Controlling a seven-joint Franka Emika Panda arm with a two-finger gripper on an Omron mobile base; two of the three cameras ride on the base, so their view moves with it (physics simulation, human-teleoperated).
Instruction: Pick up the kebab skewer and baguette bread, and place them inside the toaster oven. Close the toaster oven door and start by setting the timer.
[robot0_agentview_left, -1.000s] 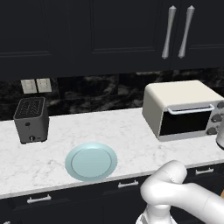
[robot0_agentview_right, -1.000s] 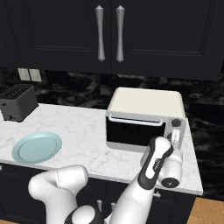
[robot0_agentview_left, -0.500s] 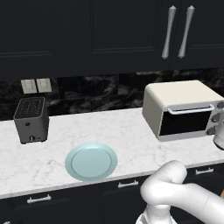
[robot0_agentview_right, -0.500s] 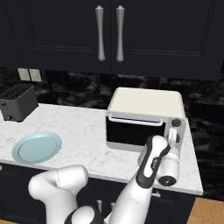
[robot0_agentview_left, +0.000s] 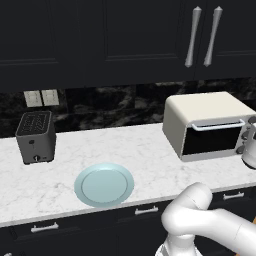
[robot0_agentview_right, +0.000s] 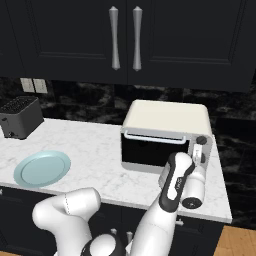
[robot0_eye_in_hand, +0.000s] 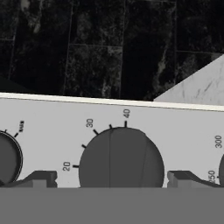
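Observation:
The cream-white toaster oven (robot0_agentview_left: 210, 125) (robot0_agentview_right: 165, 125) stands at the right of the counter. Its glass toaster oven door (robot0_agentview_left: 209, 141) (robot0_agentview_right: 150, 150) is shut. My gripper (robot0_agentview_right: 199, 156) (robot0_eye_in_hand: 113, 179) is at the oven's knob panel, at its right end. It is open, and a round grey timer knob (robot0_eye_in_hand: 120, 159) with numbered marks sits between the fingertips (robot0_eye_in_hand: 41, 178). I cannot tell if they touch the knob. The kebab skewer and the baguette bread are out of view.
A pale blue plate (robot0_agentview_left: 104, 184) (robot0_agentview_right: 42, 168) lies near the counter's front edge. A small dark slot toaster (robot0_agentview_left: 35, 136) (robot0_agentview_right: 19, 116) stands at the far left by the wall. Dark cabinets with long handles (robot0_agentview_right: 124, 37) hang above the counter.
The hand has edged slightly toward the oven's knob panel. The jaws have stayed wide, and nothing else has moved.

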